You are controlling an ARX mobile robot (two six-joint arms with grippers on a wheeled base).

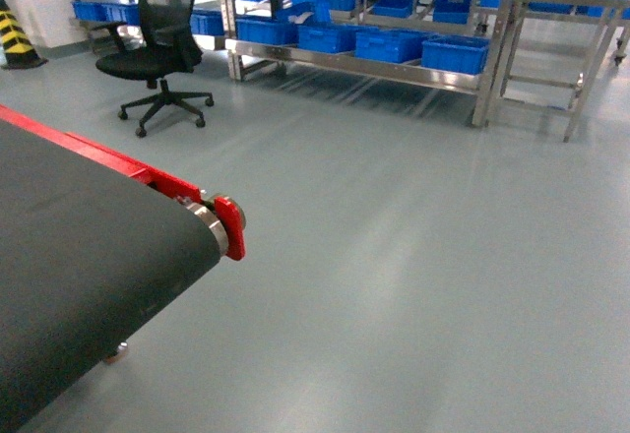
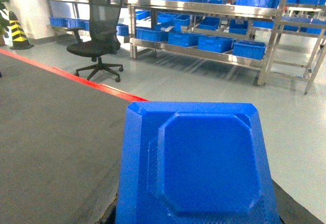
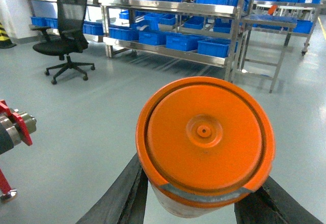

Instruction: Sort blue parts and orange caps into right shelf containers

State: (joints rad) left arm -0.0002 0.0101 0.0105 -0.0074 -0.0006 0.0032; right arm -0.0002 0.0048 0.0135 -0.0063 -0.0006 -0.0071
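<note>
- Transport is judged to be the step in hand: each arm carries one item, and the right shelf containers [image 1: 455,53] stand well apart, across open floor [image 1: 413,256].
- Left gripper [image 2: 198,219]: fingers are barely visible beneath the load; a blue part [image 2: 198,168] fills the left wrist view and is pinched from both sides, over the edge of the conveyor belt [image 2: 51,132].
- Right gripper [image 3: 198,208]: two dark fingers [image 3: 125,196] are pressed against the sides of an orange cap [image 3: 204,142], which is held flat face toward the camera, above bare floor.
- Procedure, as advice: keep both grips closed during travel; steer past the office chair [image 1: 157,39] and the red belt end [image 1: 228,224]; stop square to the steel shelf [image 1: 364,64] before extending either arm.
- Release low into a crate, one item type per crate, so that neither item bounces out.
- Count, carried items: one blue part, one orange cap.
- Count, crates: four stand along the front of the lowest shelf level in the head view; more sit behind and above, too crowded to count reliably.
- Count, other: one chair, one striped cone [image 1: 15,34].
</note>
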